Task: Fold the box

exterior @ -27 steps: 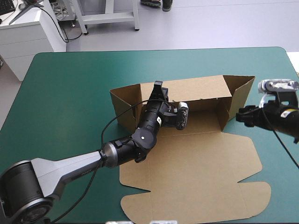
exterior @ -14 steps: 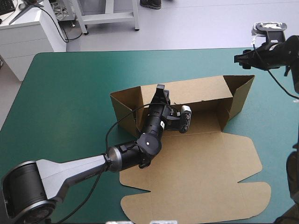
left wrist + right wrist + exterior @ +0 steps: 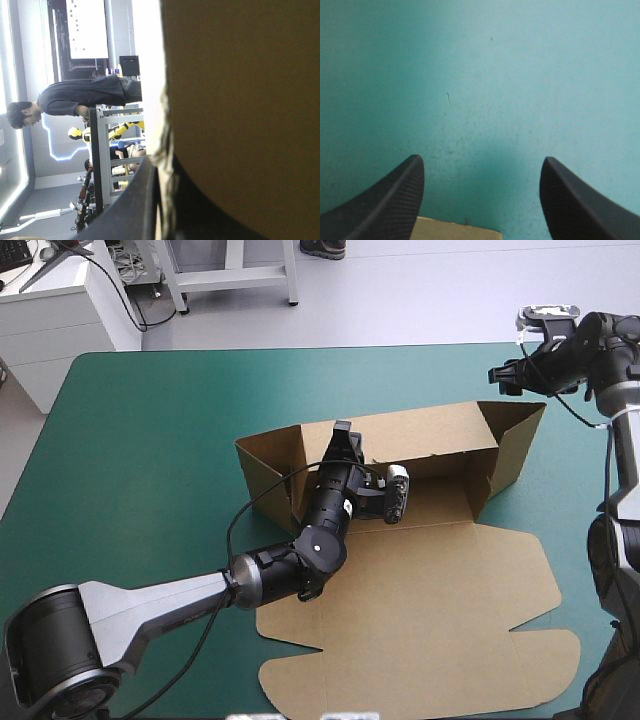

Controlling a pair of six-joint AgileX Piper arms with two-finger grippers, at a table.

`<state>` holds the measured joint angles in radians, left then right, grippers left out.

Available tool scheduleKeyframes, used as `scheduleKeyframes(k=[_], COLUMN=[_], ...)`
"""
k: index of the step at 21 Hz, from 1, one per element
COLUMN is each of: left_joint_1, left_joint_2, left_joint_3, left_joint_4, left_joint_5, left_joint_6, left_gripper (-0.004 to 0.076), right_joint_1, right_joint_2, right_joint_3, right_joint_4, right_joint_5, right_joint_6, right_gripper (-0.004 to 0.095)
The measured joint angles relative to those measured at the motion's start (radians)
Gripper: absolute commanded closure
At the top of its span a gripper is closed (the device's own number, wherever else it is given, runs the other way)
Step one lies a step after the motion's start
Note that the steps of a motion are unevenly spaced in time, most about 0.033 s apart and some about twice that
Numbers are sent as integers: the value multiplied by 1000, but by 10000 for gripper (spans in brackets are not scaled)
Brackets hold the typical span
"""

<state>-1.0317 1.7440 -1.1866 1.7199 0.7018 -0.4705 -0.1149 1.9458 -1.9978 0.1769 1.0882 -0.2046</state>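
High view: one box (image 3: 430, 580) of brown board, at the centre and lower right of the frame on the teal-green tabletop (image 3: 150, 440). Looks partly formed. One long wall upright across the middle, one short panel raised at each end of it, none visibly tucked or locked. Largest panel flat toward the lower edge of the frame, rounded flaps spread out. Judged to be somewhere short of halfway. Probably left to do: turning the end panels in, raising the remaining walls, tucking the flaps.

Two tools counted, one per arm. Left tool (image 3: 341, 437) just left of frame centre, at the top edge of the long wall. Left wrist view: brown wall close ahead, its edge between the black fingers (image 3: 130, 210). Appears all but closed and pinching that wall, as far as can be judged.

Right tool (image 3: 500, 376) in the upper right of the frame, raised beyond the box's right end and apart from it. Right wrist view: spread wide (image 3: 482, 162), grasping nothing, with bare tabletop ahead and only a sliver of the box (image 3: 455, 231) between the finger bases. Seems free to take the right end panel.
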Motion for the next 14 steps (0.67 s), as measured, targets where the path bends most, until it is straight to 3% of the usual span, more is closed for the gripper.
scheduleKeyframes(k=[6,14], left_joint_1=[-3,-3], left_joint_2=[4,5], left_joint_3=[0,0], left_joint_4=[6,6], left_joint_5=[20,27], left_joint_6=[-49,-55], left_gripper=[732,732], right_joint_1=[0,-19], right_joint_2=[-12,-205], right_joint_3=[36,296], right_joint_4=[-17,0], right_joint_5=[86,76], right_joint_6=[-35,-115], right_gripper=[306,310])
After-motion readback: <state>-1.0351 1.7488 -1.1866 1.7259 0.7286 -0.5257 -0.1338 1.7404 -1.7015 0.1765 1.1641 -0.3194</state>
